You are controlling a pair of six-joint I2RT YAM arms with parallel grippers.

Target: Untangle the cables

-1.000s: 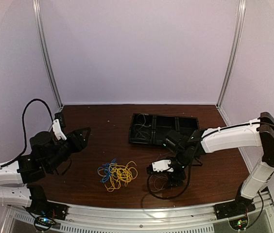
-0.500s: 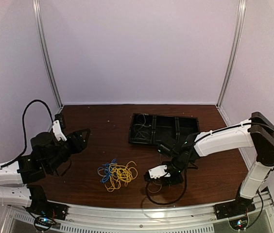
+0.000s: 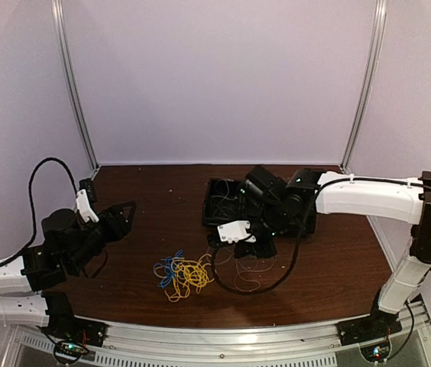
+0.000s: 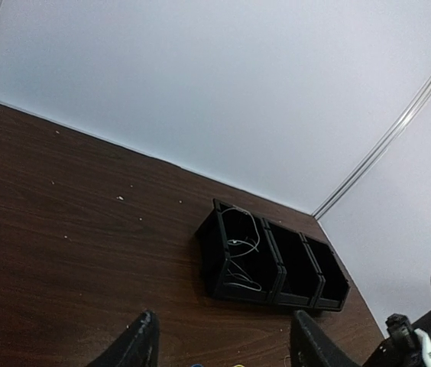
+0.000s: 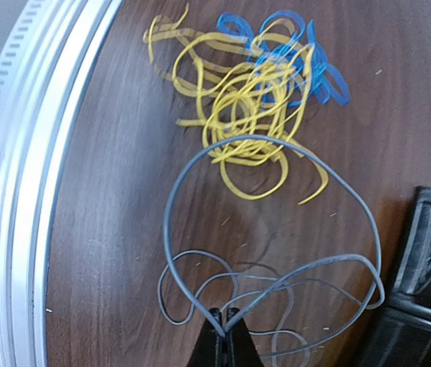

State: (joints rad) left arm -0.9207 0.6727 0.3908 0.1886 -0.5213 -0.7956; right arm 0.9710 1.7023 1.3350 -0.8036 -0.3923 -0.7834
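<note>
— Risk? The right gripper [image 5: 223, 321] is clenched on the grey cable [image 5: 265, 138], its loop dangling near the yellow and blue cables [image 5: 238, 115] on the table [image 5: 108, 229].
— Dragging could snag that tangle. The left gripper [image 4: 225, 342] hovers released, apart.

Dark wood-grain surface [image 5: 101, 191] with a slight sheen, smooth plastic-sheathed cables [image 5: 238, 122], matt black plastic tray [image 4: 275, 264].

The dark brown wooden surface [image 3: 147, 199] carries a loose tangle of yellow and blue cables [image 3: 185, 274] near its front edge. A black divided tray [image 4: 246, 294] sits further back, well apart from the tangle. Loops of thin grey cable [image 5: 277, 145] sprawl just beside the tangle, some raised off the wood.
</note>
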